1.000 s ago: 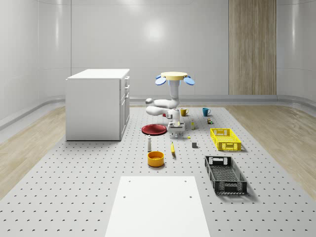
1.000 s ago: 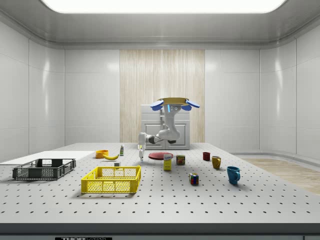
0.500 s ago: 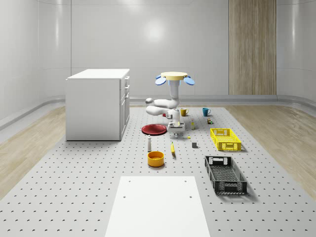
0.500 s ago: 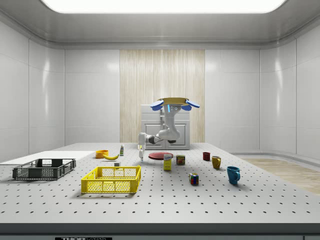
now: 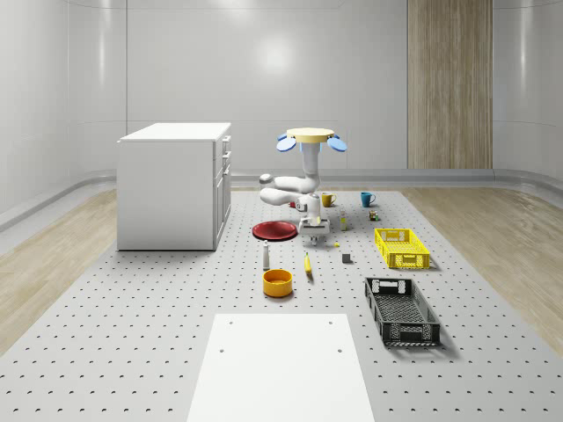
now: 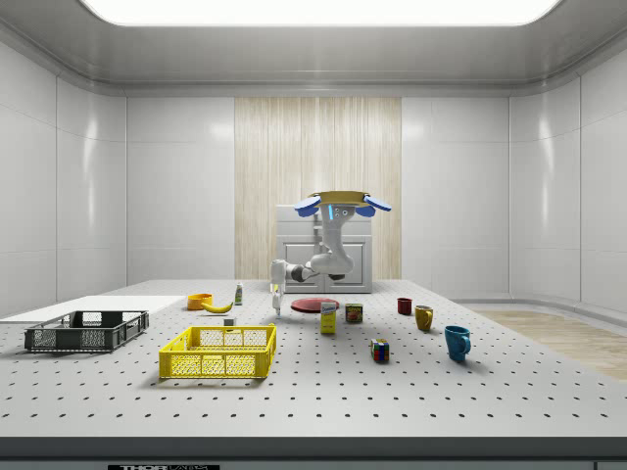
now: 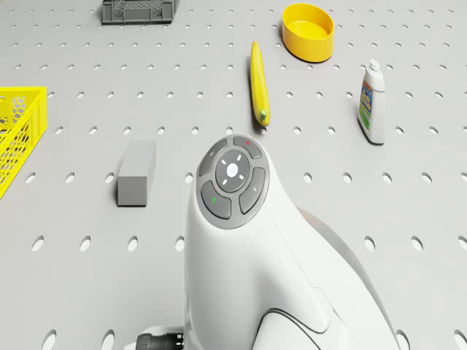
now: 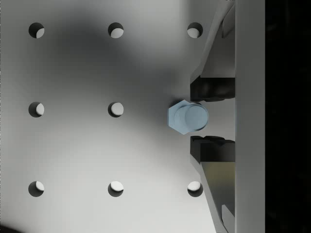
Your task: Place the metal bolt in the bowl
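The metal bolt stands head-down on the perforated table, its pale blue shank pointing up at the wrist camera. My gripper is shut on the bolt, one dark fingertip on each side of the shank. In the whole-scene view the gripper hangs low over the table beside the red plate. The drone hovers above it with the arm folded downward. The yellow bowl sits nearer the whole-scene camera, beyond the banana in the drone view, bowl.
A banana, a white bottle and a grey block lie between gripper and bowl. A red plate, a yellow crate, a black crate and a white cabinet surround the area.
The fingers have closed onto the bolt. Drone and arm stay where they were, and nothing on the table has moved.
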You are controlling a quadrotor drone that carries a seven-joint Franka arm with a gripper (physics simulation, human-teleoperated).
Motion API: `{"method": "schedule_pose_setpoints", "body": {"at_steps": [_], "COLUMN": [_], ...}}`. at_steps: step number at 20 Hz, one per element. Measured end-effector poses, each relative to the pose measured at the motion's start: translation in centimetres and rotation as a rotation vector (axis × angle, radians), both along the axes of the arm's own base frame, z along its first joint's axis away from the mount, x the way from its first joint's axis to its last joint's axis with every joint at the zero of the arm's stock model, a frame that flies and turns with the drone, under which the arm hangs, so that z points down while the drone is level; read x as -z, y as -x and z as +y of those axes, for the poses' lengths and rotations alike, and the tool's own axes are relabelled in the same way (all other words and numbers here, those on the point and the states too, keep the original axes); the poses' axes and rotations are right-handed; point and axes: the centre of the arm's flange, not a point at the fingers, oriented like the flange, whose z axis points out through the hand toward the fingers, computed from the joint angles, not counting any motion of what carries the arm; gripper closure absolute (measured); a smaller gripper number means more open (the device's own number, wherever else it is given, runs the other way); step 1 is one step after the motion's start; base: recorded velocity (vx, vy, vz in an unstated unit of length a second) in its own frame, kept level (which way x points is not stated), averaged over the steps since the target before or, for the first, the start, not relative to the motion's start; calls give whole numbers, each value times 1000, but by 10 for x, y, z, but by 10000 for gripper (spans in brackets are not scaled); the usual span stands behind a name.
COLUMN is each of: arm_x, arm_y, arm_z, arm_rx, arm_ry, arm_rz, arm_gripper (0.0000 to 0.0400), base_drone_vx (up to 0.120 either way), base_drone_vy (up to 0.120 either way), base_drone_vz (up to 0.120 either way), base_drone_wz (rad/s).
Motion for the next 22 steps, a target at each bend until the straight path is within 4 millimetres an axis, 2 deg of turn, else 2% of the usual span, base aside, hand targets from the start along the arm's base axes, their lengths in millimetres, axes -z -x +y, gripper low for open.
{"method": "schedule_pose_setpoints", "body": {"at_steps": [4,8,10,13,20,22], "arm_x": [12,23,26,29,32,32], "arm_y": [0,0,0,0,0,0], "arm_z": [0,0,0,0,0,0], "arm_rx": [0,0,0,0,0,0], "arm_ry": [0,0,0,0,0,0], "arm_rz": [0,0,0,0,0,0], "arm_gripper": [299,300,300,300,300,300], "base_drone_vx": [0,120,120,120,120,120], "base_drone_vy": [0,-20,-120,-80,-6,-100], "base_drone_vz": [30,120,120,0,0,0], "base_drone_wz": [0,0,0,0,0,0]}}
